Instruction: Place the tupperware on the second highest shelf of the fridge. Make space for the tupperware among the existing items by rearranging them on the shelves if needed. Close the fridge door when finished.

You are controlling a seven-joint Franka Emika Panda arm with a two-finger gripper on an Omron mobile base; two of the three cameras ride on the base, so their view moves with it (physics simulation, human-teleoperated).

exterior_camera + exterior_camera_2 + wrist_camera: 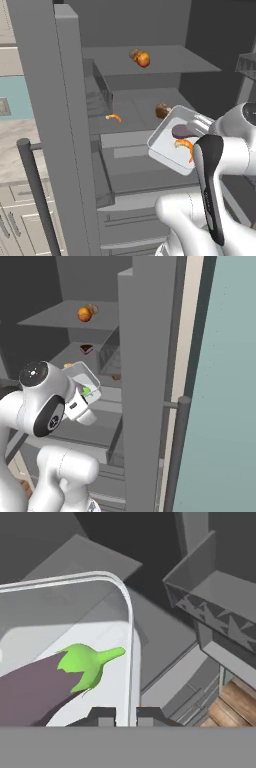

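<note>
Left base view: my pincer (200, 131) grips the tupperware (167, 145) by its rim, tilted before the open fridge (70, 100). Hand view: fingertips (106, 716) pinch the tupperware wall (131, 662), eggplant (45, 682) inside.

matt grey fridge (50, 100), smooth pale tupperware (167, 147)

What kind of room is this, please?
Most likely a kitchen, rendered. An open fridge with grey shelves holding food, beige cabinets beside it, and a tupperware of eggplant at the end effector.
</note>
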